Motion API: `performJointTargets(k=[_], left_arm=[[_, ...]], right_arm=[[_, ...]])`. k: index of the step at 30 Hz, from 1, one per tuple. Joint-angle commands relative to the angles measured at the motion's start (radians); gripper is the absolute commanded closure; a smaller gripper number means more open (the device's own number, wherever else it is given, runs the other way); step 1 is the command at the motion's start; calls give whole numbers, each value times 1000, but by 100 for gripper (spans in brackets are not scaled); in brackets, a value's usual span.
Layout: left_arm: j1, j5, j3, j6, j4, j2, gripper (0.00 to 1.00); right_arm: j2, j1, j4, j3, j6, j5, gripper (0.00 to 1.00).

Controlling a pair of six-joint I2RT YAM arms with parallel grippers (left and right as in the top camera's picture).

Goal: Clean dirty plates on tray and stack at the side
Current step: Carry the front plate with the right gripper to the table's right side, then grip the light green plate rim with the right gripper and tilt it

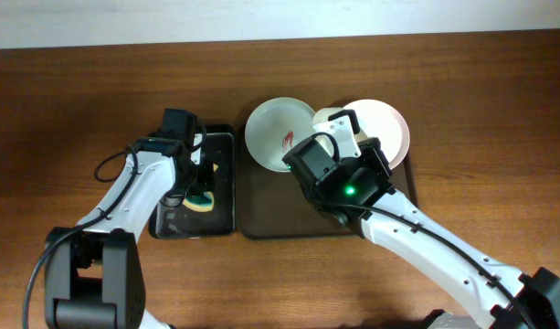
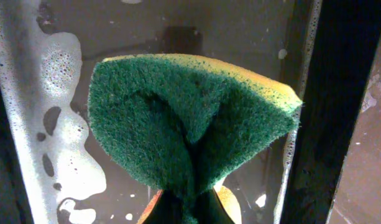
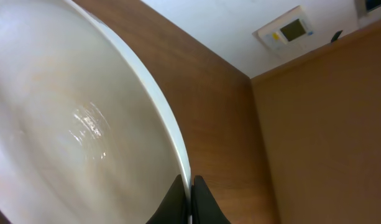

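Overhead, bench: we saw a dark wooden bench point(image 1: 79, 110) with both trays near its middle.
Overhead, brown tray: the brown tray point(image 1: 270, 215) lay at mid-bench, slightly toward the right edge.
Overhead, black tray: the black tray point(image 1: 220, 219) sat just beside the brown tray, on the side of the left edge.
Overhead, plates: the pale green plate point(image 1: 272, 128) sat at the tray's far left corner, overhanging its rim toward the far edge, with a red smear point(image 1: 286, 140) inside. The white plate point(image 1: 330, 119) and the pinkish plate point(image 1: 389, 123) overlapped at the tray's far right corner, partly hidden by the arm.
Overhead, right gripper: the right gripper point(image 1: 291, 166) met the rim of the pinkish plate.
Overhead, left gripper: the left gripper point(image 1: 199, 183) hung over the black tray with the sponge point(image 1: 204, 201) below it.
Left wrist, sponge: we saw the sponge point(image 2: 190, 124) pinched into a fold, green face toward the camera and yellow backing along its top edge.
Left wrist, left gripper: the left gripper point(image 2: 190, 211) was closed tight on the fold.
Left wrist, tray floor: foam point(image 2: 59, 68) lay on the wet floor of the black tray point(image 2: 209, 31).
Right wrist, plate: the pinkish plate point(image 3: 72, 124) filled the left, tilted; we found no smear here.
Right wrist, right gripper: the right gripper point(image 3: 190, 193) was nipped narrowly on the plate's rim, a finger either side.
Right wrist, background: wood panelling point(image 3: 321, 137) stood behind.
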Motion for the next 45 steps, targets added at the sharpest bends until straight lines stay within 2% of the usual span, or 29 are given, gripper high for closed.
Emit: performJointTargets(k=[1, 2, 3, 6, 10, 13, 15, 16, 17, 18, 19, 20, 22, 27, 28, 30, 32, 34, 39, 43, 45], left_arm=[[6, -6, -2, 16, 2, 4, 100], [6, -6, -2, 16, 2, 4, 100], [6, -6, -2, 16, 2, 4, 100], [6, -6, -2, 16, 2, 4, 100], [6, -6, -2, 16, 2, 4, 100], [6, -6, -2, 16, 2, 4, 100], [6, -3, -2, 16, 2, 4, 100], [6, -3, -2, 16, 2, 4, 100], [6, -3, -2, 16, 2, 4, 100], [6, -3, -2, 16, 2, 4, 100], [6, -3, -2, 16, 2, 4, 100], [6, -3, -2, 16, 2, 4, 100], [6, -3, -2, 16, 2, 4, 100], [6, -3, -2, 16, 2, 4, 99], [6, -3, -2, 16, 2, 4, 100], [6, -3, -2, 15, 2, 4, 100], [6, -3, -2, 16, 2, 4, 100], [6, -2, -2, 15, 2, 4, 100], [6, -2, -2, 15, 2, 4, 100], [6, -2, -2, 15, -2, 4, 100], [6, -2, -2, 15, -3, 4, 100]], right_arm=[[-15, -129, -40, 15, 152, -254, 96], [-15, -178, -60, 15, 185, -317, 96], [-15, -319, -93, 15, 228, -451, 96], [-15, -594, -92, 15, 228, -716, 96], [-14, -1066, -92, 14, 223, -1043, 96], [19, -1241, -92, 14, 214, -1099, 96], [77, -1303, -83, 13, 216, -1099, 96], [99, -1309, -77, 13, 215, -1098, 96], [117, -1308, -66, 13, 215, -1101, 89], [120, -1307, -51, 13, 215, -1126, 69], [120, -1307, -26, 14, 183, -1242, 51], [119, -1291, -6, 19, 114, -1402, 50], [118, -1184, -14, 51, -16, -1516, 48], [118, -742, 39, 86, -213, -1519, 46], [118, -630, 85, 90, -212, -1439, 43], [129, -531, 53, 180, -212, -1366, 34], [207, -506, -60, 401, -212, -1359, 30], [330, -506, -92, 536, -234, -1368, 31], [573, -462, 74, 537, -231, -1370, 41], [683, -414, 150, 537, -200, -1313, 50], [713, -410, 159, 537, -166, -1263, 50]])
